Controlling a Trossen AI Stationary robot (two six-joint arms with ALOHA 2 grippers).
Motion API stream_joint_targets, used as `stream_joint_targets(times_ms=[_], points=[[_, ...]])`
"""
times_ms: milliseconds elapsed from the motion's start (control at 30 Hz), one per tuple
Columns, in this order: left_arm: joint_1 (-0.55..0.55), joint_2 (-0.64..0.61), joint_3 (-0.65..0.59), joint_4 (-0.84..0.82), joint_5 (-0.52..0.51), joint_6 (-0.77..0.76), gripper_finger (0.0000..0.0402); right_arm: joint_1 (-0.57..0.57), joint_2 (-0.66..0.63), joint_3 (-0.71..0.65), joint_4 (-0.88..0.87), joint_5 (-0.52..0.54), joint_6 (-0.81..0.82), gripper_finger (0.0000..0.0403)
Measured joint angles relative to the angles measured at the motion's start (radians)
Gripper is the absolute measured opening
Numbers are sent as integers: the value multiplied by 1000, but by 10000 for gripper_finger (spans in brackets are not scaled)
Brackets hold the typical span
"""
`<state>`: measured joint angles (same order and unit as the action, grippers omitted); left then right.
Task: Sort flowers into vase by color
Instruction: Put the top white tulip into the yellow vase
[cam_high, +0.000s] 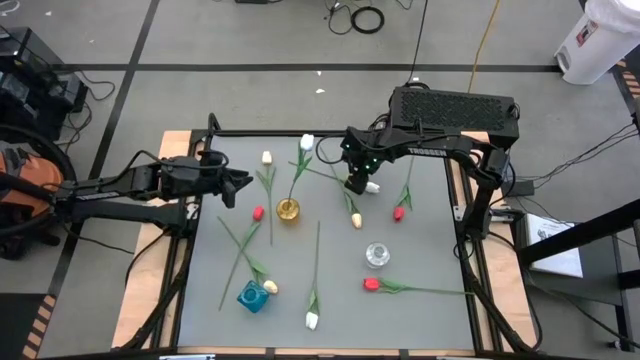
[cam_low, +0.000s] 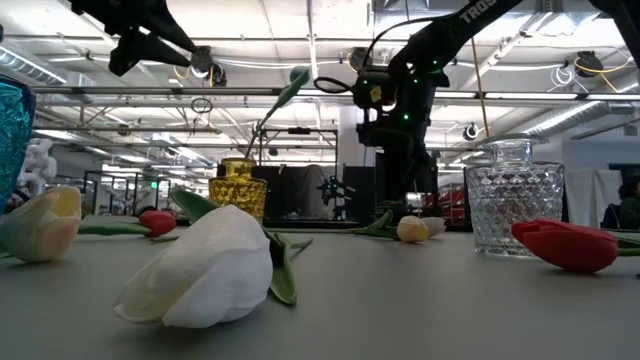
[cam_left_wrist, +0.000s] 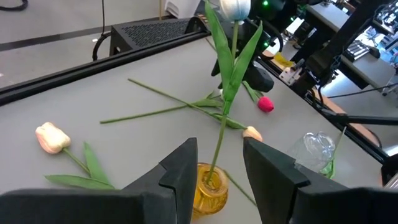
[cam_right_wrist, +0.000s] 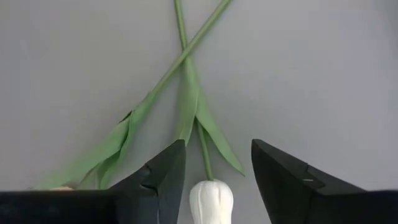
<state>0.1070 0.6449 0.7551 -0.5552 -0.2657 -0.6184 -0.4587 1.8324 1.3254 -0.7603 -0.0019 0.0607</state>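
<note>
A yellow vase (cam_high: 288, 210) holds one white tulip (cam_high: 307, 142) by its stem. Other flowers lie flat on the grey table: a white tulip (cam_right_wrist: 211, 200) with its stem crossing another stem, a red one (cam_high: 398, 213) and a pale yellow one (cam_high: 357, 220). My right gripper (cam_right_wrist: 217, 148) points down over the lying white tulip, open, one finger on either side of its head and clear of it. My left gripper (cam_high: 238, 185) hangs open above the table's left side, facing the yellow vase (cam_left_wrist: 208, 186), with nothing between its fingers.
A blue vase (cam_high: 252, 296) stands near the front left, with a pale yellow tulip (cam_high: 270, 287) beside it. A clear glass vase (cam_high: 377, 254) stands right of centre. More tulips lie about: red (cam_high: 258, 213), red (cam_high: 371, 284), white (cam_high: 312, 320), pale yellow (cam_high: 267, 158).
</note>
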Motion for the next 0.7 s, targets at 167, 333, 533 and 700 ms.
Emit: stream_joint_targets(times_ms=[167, 333, 533, 700], points=[[0, 0, 0, 0, 0, -6, 137, 8, 0, 0, -27, -4, 73, 176], [0, 1, 0, 0, 0, -6, 137, 13, 25, 1, 6, -4, 62, 176], [0, 1, 0, 0, 0, -9, 137, 8, 82, 0, -37, 3, 60, 176], [0, 1, 0, -1, 0, -16, 137, 9, 111, 0, -52, 3, 46, 176]])
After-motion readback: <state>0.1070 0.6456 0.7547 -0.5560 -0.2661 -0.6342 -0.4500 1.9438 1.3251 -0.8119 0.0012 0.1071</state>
